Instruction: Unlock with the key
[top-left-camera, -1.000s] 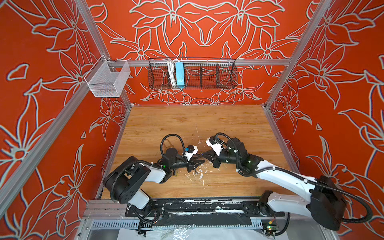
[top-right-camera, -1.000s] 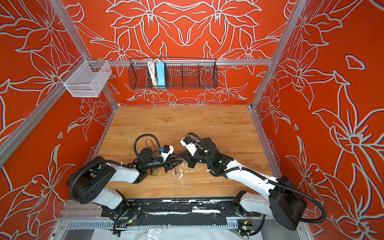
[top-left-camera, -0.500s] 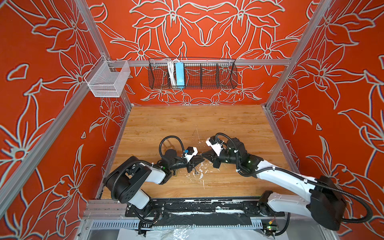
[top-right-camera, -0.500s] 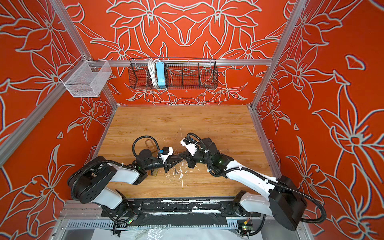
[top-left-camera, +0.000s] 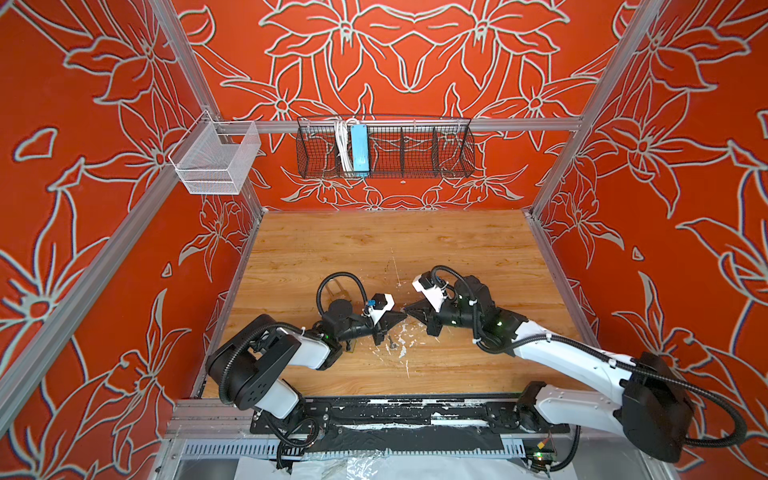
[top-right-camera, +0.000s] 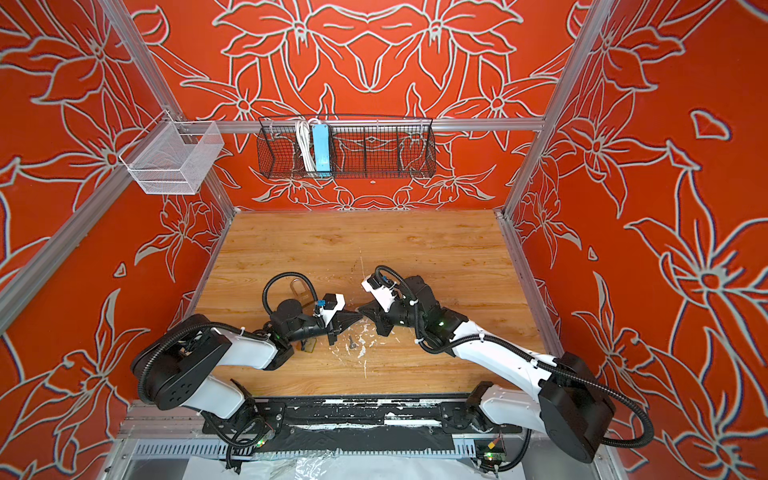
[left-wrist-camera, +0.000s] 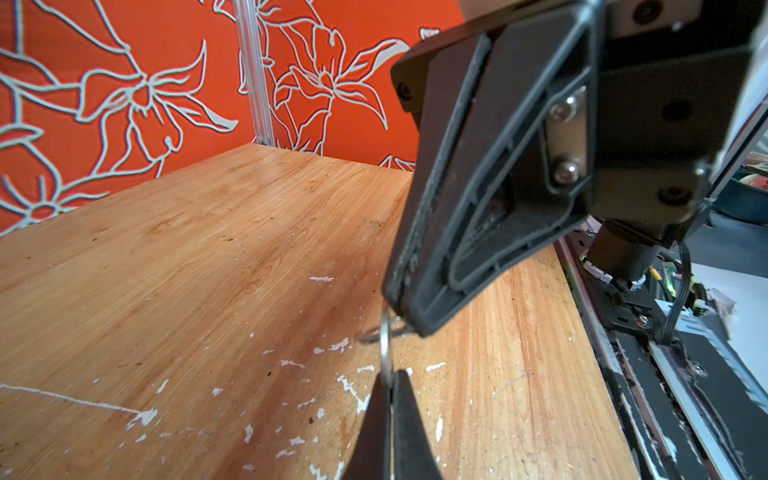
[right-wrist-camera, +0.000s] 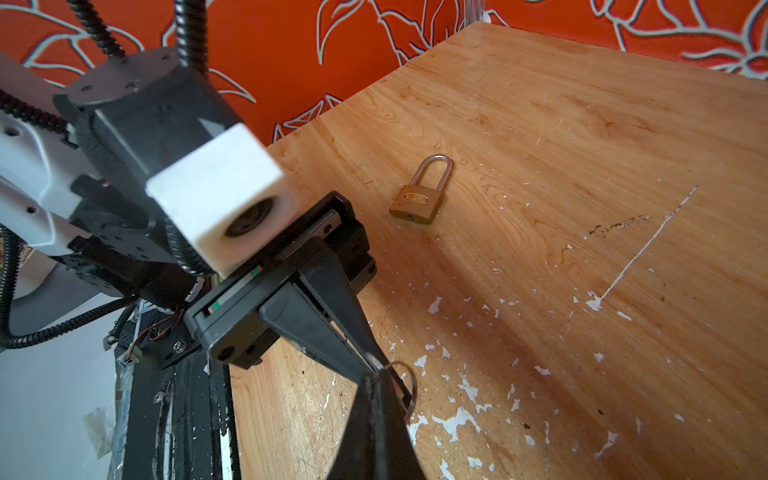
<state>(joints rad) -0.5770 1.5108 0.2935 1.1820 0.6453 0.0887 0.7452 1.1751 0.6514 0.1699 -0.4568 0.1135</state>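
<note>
The key (left-wrist-camera: 386, 349) is a thin silver strip seen edge-on, held above the table between both grippers, which meet tip to tip. My left gripper (left-wrist-camera: 390, 376) is shut on one end of it. The other end runs into the tip of my right gripper (right-wrist-camera: 380, 376), also shut on it, and the key ring (right-wrist-camera: 411, 390) sticks out beside those fingers. In both top views the left gripper (top-left-camera: 401, 318) and right gripper (top-left-camera: 411, 311) touch near the front middle of the table. The brass padlock (right-wrist-camera: 419, 195) lies flat, shackle closed, beyond the left arm; its shackle (top-right-camera: 297, 286) shows behind the arm's cable.
The wooden table (top-left-camera: 415, 249) has white paint chips under the grippers. A black wire basket (top-left-camera: 386, 147) with a blue box hangs on the back wall, and a white mesh basket (top-left-camera: 216, 160) at the left corner. Red walls close three sides.
My left gripper's fingers have closed onto the key that the right gripper holds. The right arm has stayed where it was.
</note>
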